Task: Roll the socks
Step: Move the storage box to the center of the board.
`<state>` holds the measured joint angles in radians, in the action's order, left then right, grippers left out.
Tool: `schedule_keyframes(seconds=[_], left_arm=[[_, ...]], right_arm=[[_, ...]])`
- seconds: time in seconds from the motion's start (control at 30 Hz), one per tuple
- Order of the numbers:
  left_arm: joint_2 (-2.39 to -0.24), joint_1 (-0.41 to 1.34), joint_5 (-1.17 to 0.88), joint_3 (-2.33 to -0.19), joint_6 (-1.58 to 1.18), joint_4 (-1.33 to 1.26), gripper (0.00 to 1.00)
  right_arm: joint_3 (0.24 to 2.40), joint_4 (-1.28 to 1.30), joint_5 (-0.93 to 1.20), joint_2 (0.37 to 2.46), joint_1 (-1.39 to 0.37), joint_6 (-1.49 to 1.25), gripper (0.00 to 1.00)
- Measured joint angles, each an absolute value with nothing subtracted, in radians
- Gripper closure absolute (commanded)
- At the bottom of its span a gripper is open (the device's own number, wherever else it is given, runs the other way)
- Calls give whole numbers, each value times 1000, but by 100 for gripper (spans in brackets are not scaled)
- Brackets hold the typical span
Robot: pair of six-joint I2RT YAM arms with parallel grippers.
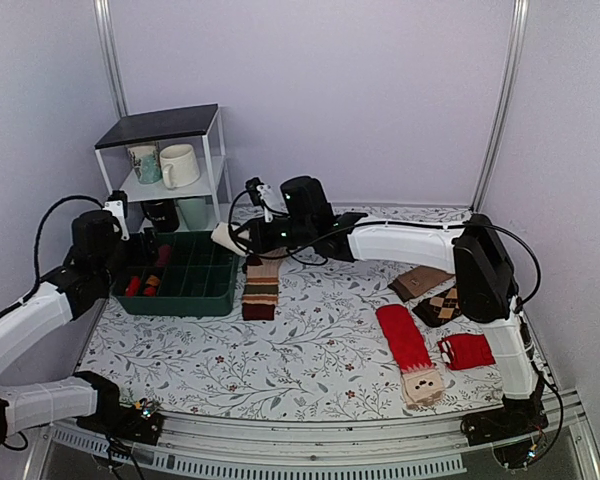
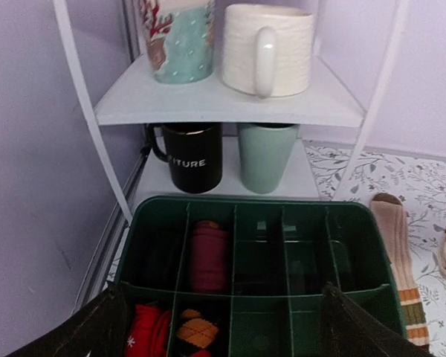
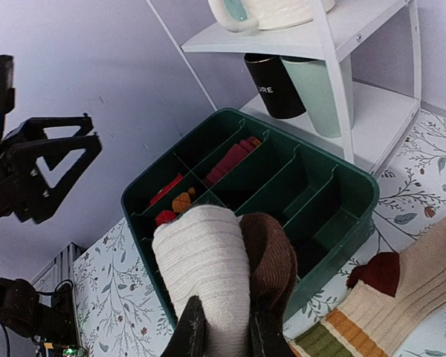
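My right gripper (image 3: 221, 327) is shut on a rolled cream-white sock with a dark brown part (image 3: 219, 279). It holds the roll in the air over the near right side of the green divided bin (image 3: 357, 195). From above, the roll (image 1: 226, 238) hangs at the bin's right edge (image 1: 230, 290), with the right gripper (image 1: 252, 236) beside it. My left gripper (image 2: 221, 327) is open and empty above the bin's front edge (image 2: 282, 296), at the bin's left end in the top view (image 1: 130, 250).
The bin holds a dark red roll (image 2: 208, 256), a red roll (image 2: 149, 331) and an argyle roll (image 2: 195, 331). A striped tan sock (image 1: 261, 285) lies right of the bin. Red socks (image 1: 405, 340) and argyle socks (image 1: 438, 305) lie at right. A white shelf (image 1: 170, 180) with mugs stands behind.
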<state>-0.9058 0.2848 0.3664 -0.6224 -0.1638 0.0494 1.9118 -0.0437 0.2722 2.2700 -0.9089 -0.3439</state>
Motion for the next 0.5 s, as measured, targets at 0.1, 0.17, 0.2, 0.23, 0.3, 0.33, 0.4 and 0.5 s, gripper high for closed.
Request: schedule_keyframes(seconds=[0.1, 0.17, 0.2, 0.23, 0.3, 0.33, 0.4, 0.5], left_arm=[[-964, 203, 321, -622, -183, 48, 17], [-1019, 166, 279, -628, -192, 50, 24], [-1060, 149, 261, -637, -196, 55, 26], [-1096, 140, 244, -646, -200, 57, 27], [-1172, 131, 208, -668, -210, 61, 28], [-1197, 130, 193, -672, -215, 57, 30], [-1243, 130, 164, -673, -225, 44, 31], [-1287, 130, 138, -673, -233, 21, 38]], right_arm=[[1909, -40, 281, 2270, -918, -339, 100], [1900, -39, 290, 2270, -918, -336, 100], [1893, -39, 293, 2270, -918, -336, 100], [1880, -39, 296, 2270, -916, -335, 100], [1850, -37, 302, 2270, -915, -332, 100], [1836, -35, 303, 2270, -915, -329, 100], [1804, -29, 308, 2270, -915, -326, 100], [1771, -23, 313, 2269, -915, -324, 100]])
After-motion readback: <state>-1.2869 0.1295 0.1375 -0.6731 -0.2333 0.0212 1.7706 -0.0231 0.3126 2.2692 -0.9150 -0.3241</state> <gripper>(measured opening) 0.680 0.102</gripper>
